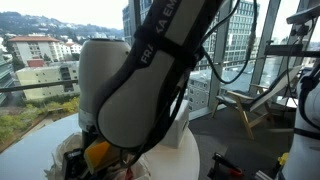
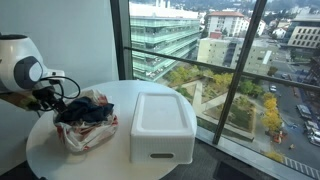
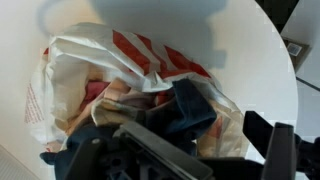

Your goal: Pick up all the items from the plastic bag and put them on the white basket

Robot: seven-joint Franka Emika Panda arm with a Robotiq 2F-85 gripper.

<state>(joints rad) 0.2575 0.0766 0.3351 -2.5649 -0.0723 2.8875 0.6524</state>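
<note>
1. Window wall: floor-to-ceiling glazing with dark frames, on the far side of the table from the plastic bag; city buildings and trees show through it.

2. Table: round, white top. It carries the plastic bag and is bare around it in the wrist view.

3. Robot arm: white casing with black joints and black cabling. It leans in over the plastic bag from the side away from the basket. In an exterior view it fills the middle of the frame and hides most of the bag.

4. White basket: rectangular, with rounded corners. It stands on the table just beside the plastic bag, not touching it as far as can be seen. Its contents cannot be made out.

5. Plastic bag: white and crumpled, with red print visible in the wrist view. It lies on the table with its mouth open upward, and items are heaped inside.

6. Dark blue item: soft and folded, on top of the heap at the bag's mouth.

7. Gripper: black, blurred, directly over the bag's mouth and close to the dark blue item. The fingers are apart and not closed on anything.

8. Pink item: inside the bag, partly covered.

9. Orange-yellow piece: seen at the bag, under the arm; what it is cannot be made out.
</note>
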